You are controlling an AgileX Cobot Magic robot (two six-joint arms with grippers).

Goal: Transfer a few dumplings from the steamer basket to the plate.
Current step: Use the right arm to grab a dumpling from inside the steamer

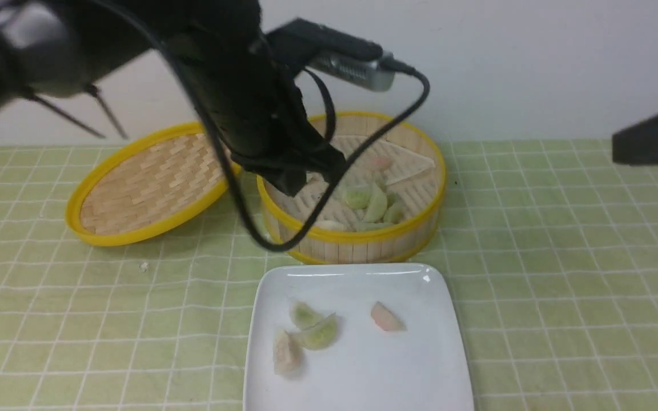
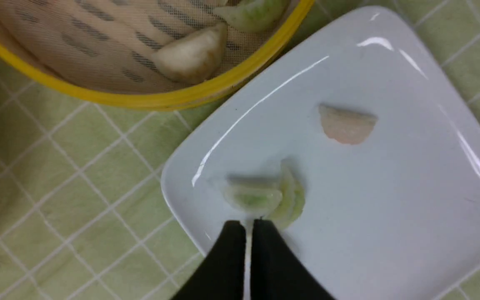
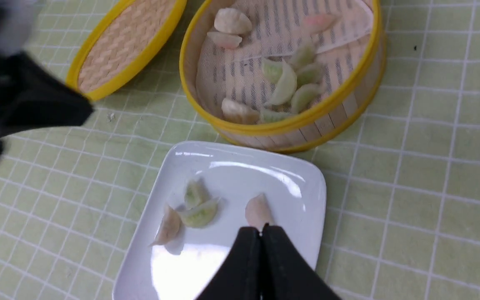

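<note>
A round bamboo steamer basket (image 1: pixel 397 231) is sitting toward the back of a green checked tablecloth (image 1: pixel 563 285), with its shallow woven lid (image 1: pixel 146 182) lying just beside it on the left. A white square plate (image 1: pixel 363 377) is lying just in front of the basket. Four dumplings are resting on the plate: two green dumplings (image 1: pixel 320 334) touching each other, a whitish dumpling (image 1: pixel 286 354) just beside them, and a pink dumpling (image 1: pixel 386 317) apart to their right. More dumplings, mostly green, are clustering inside the basket (image 1: pixel 372 205). The left gripper (image 2: pixel 247 227) is hovering by the basket's left rim, its jaws showing only a thin slit and gripping nothing. The right gripper (image 3: pixel 261 228) is hanging off to the far right, jaws pressed together, empty.
</note>
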